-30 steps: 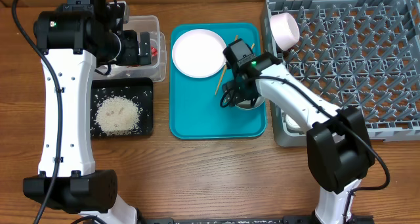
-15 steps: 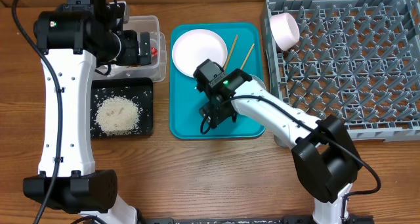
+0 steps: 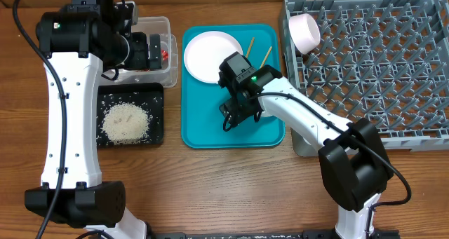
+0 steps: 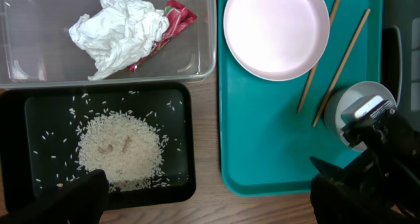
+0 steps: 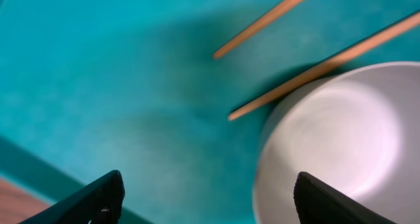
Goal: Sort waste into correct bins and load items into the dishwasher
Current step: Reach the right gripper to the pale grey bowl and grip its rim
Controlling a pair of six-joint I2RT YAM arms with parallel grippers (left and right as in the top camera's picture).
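Note:
A small white cup (image 5: pixel 335 145) stands on the teal tray (image 3: pixel 203 127), touching the end of one chopstick (image 5: pixel 321 65); the other chopstick (image 5: pixel 266 20) lies beside it. My right gripper (image 5: pixel 210 204) hangs open over the cup's left rim, one finger above the cup and one above the bare tray, holding nothing. A white plate (image 3: pixel 210 55) sits at the tray's back. A white bowl (image 3: pixel 304 30) leans in the grey dishwasher (image 3: pixel 379 64). My left gripper (image 4: pixel 210 207) is open and empty above the clear bin (image 4: pixel 205 65), which holds the napkin (image 4: pixel 118 27) and the red wrapper (image 4: pixel 172 20).
The black tray (image 3: pixel 158 92) in front of the clear tub holds a heap of rice (image 3: pixel 126 122). The right arm (image 3: pixel 302 116) reaches across the teal tray's right half and the rack's near left corner. Bare wooden table (image 3: pixel 224 183) lies in front.
The right gripper swung left from the cup to the tray's middle, then came back right to the cup's left rim. The left arm stayed still.

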